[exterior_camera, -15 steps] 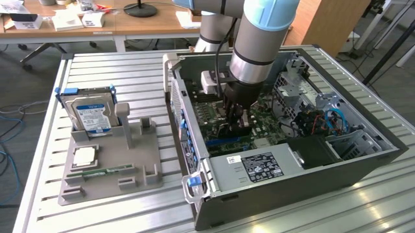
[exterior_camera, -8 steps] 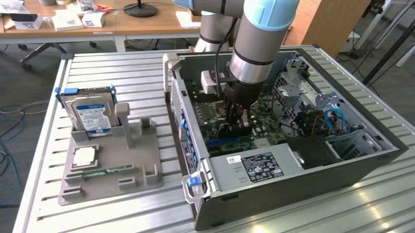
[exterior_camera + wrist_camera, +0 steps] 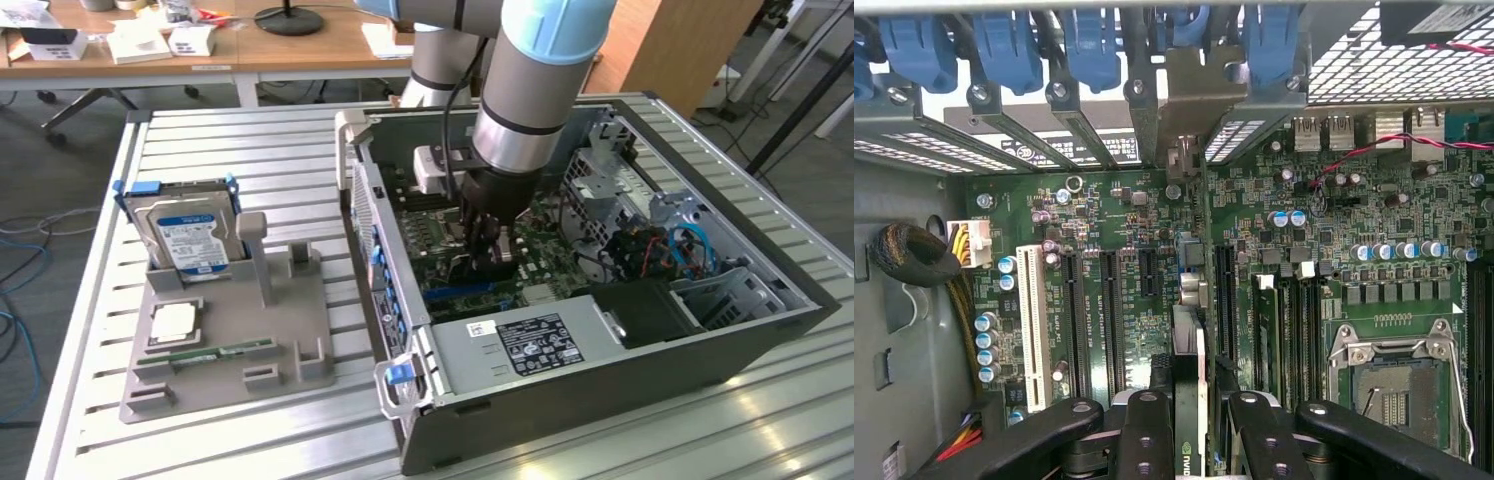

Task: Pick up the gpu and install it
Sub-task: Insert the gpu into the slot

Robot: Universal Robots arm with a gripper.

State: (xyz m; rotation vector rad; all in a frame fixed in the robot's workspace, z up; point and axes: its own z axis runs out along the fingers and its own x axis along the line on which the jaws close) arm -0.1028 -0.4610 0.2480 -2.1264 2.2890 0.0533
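The gpu (image 3: 486,262) is a thin dark card standing on edge inside the open computer case (image 3: 601,410), low over the green motherboard (image 3: 541,245). My gripper (image 3: 481,248) reaches down into the case and is shut on the card. In the wrist view the gpu (image 3: 1190,340) is seen edge-on between my black fingers (image 3: 1144,435), running along the black expansion slots (image 3: 1109,310). Its metal bracket end (image 3: 1189,110) sits at the case's rear slot openings. My gripper (image 3: 1199,440) holds it from both sides.
Outside the case, at the exterior view's left, a grey holder (image 3: 240,335) carries a hard drive (image 3: 187,235), a processor (image 3: 174,322) and a memory stick (image 3: 214,352). In the case are a power supply (image 3: 527,345), blue slot latches (image 3: 1004,50), a white slot (image 3: 1034,330) and a processor socket (image 3: 1394,385).
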